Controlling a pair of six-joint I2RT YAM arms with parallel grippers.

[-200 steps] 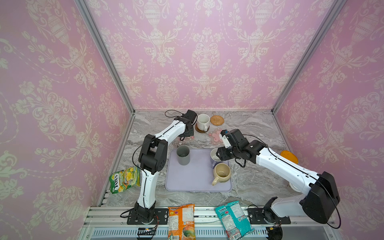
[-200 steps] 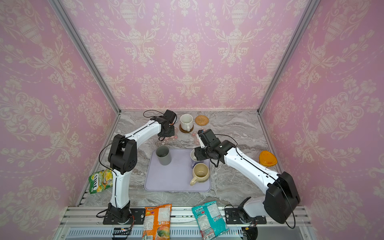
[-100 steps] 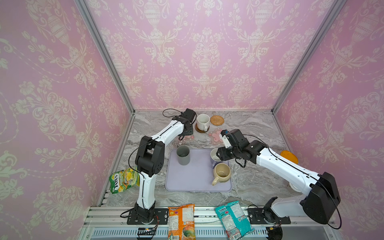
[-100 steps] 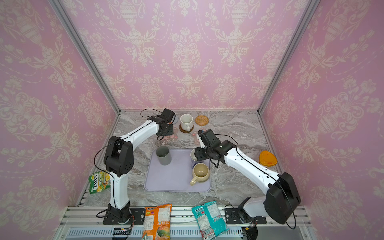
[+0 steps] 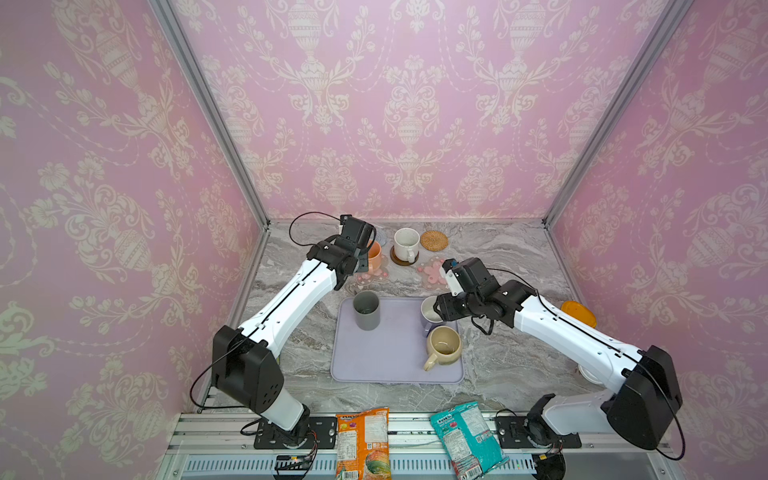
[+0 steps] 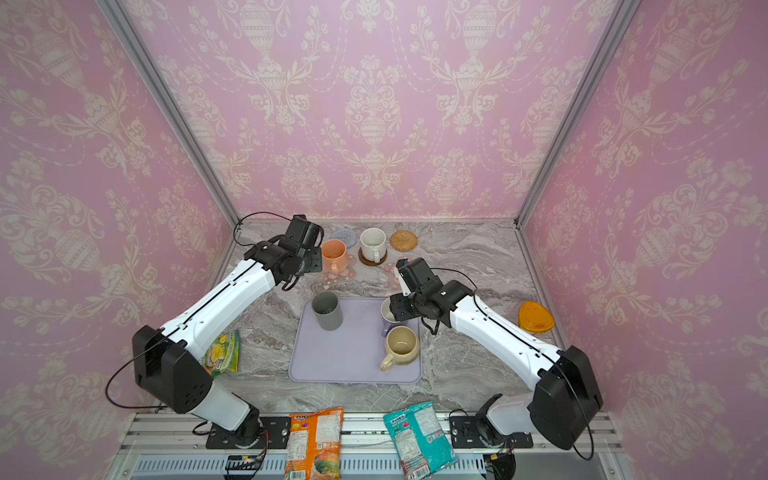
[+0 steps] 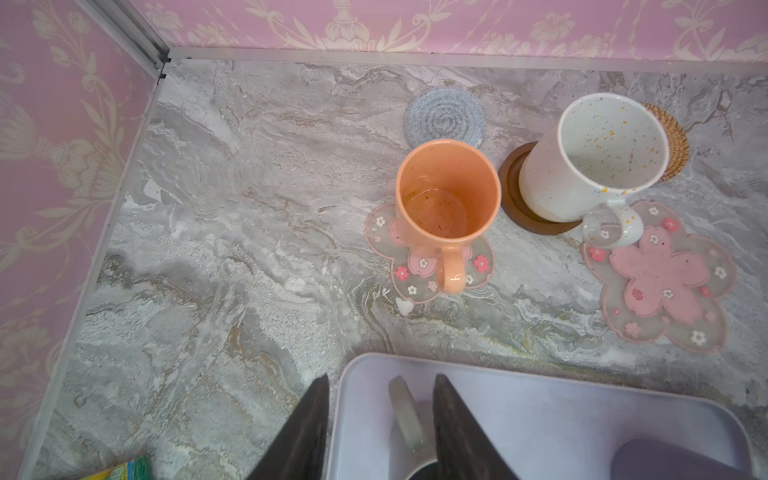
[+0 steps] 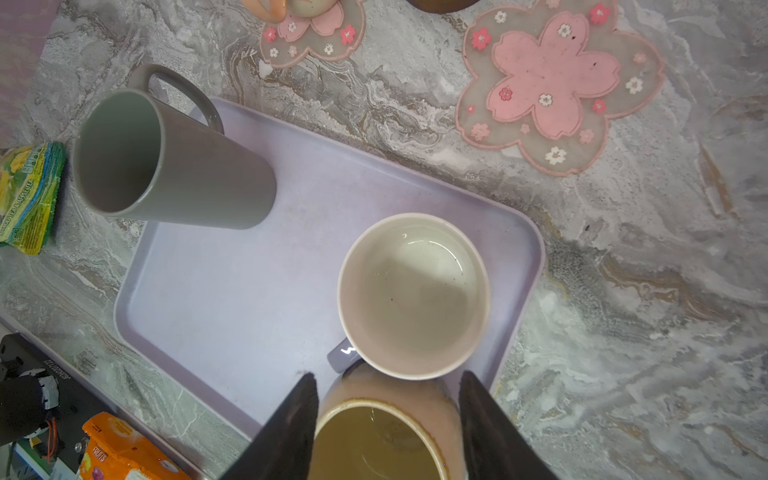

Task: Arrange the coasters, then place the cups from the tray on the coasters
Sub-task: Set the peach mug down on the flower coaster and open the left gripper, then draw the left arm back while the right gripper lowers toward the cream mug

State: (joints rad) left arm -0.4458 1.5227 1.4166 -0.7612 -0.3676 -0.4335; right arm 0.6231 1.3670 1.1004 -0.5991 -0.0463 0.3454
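Note:
The peach cup (image 7: 446, 195) stands on a pink flower coaster (image 7: 415, 282). My left gripper (image 6: 316, 262) hangs open and empty just beside it. The white speckled cup (image 5: 406, 243) sits on the dark brown coaster (image 7: 513, 195). Bare lie the other flower coaster (image 8: 552, 83), the grey-blue woven one (image 7: 444, 118) and the tan rattan one (image 5: 434, 240). On the lavender tray (image 5: 395, 353) stand a tall grey cup (image 5: 366, 309), the lavender cup (image 8: 413, 295) and the beige cup (image 5: 444, 345). My right gripper (image 5: 438, 307) hovers open over the lavender cup's right rim.
An orange lid (image 5: 578, 313) lies by the right wall. A green packet (image 6: 222, 353) lies left of the tray. Two snack packets (image 5: 363, 442) (image 5: 467, 438) rest on the front rail. Walls close in on the back and both sides.
My left jaws have opened and let go of the peach cup, which now stands in plain sight on its coaster. The right arm has not moved.

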